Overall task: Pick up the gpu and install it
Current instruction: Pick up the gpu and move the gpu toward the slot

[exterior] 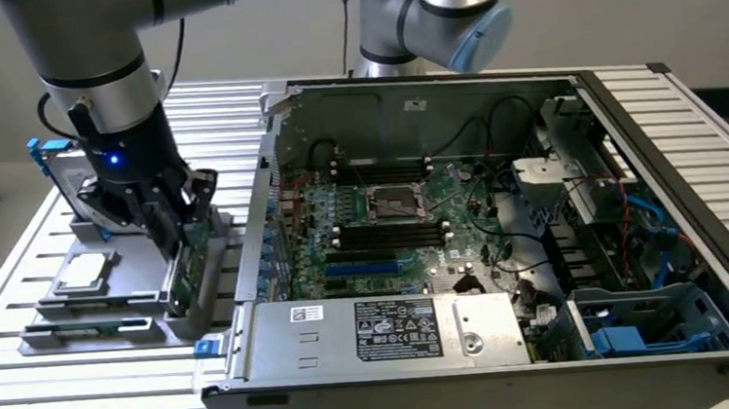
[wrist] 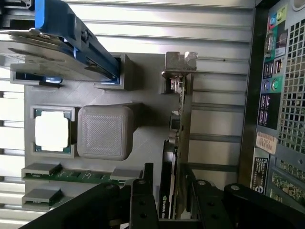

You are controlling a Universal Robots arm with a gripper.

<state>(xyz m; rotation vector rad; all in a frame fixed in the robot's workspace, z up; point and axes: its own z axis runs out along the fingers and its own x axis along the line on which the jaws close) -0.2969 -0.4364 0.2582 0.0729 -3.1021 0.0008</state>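
The gpu (exterior: 185, 269) stands on edge in a slot of the grey holder (exterior: 131, 303) at the exterior view's left, beside the open computer case. In the wrist view the gpu (wrist: 182, 119) shows its green board edge, black cover and silver end bracket (wrist: 180, 64). My gripper (exterior: 173, 219) has come down over the card. Its black fingers (wrist: 147, 183) stand one on each side of the card, and the gripper (wrist: 168, 174) is open, with a gap between the card's black cover and the finger on that side.
The holder also carries a square silver processor chip (wrist: 52, 133), a memory stick (wrist: 81, 175) and a hard drive in a blue frame (wrist: 57, 43). The open case's motherboard (exterior: 393, 232) lies to the exterior view's right. A second arm (exterior: 434, 13) stands behind the case.
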